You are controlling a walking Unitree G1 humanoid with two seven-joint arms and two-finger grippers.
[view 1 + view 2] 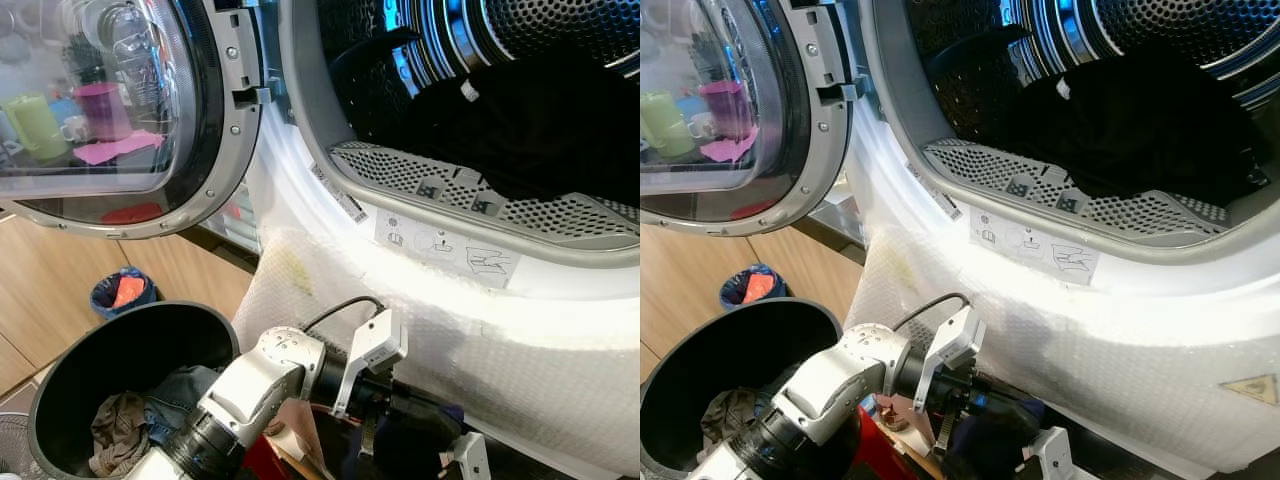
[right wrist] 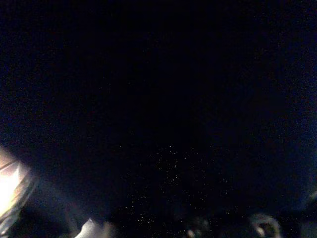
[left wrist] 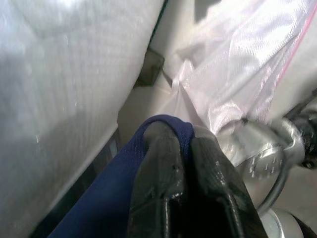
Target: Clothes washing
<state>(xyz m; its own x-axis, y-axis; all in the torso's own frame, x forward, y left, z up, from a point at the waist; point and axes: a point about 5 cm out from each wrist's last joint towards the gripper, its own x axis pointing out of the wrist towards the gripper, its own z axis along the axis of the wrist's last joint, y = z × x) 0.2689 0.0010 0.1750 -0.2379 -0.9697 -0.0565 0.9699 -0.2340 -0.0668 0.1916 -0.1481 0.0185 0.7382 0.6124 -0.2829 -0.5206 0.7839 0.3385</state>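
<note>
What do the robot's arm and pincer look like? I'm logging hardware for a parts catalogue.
The left arm is built from silver-grey rounded metal segments with a ribbed black joint ring. A white boxy camera module sits at the wrist, with a thin black cable looping to it. The left pincer has two long, glossy black fingers with a slightly textured surface.

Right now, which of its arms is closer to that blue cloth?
Left. The left gripper has its jaws shut on the blue cloth, low in front of the washer. The right wrist view is too dark to place the right gripper.
</note>
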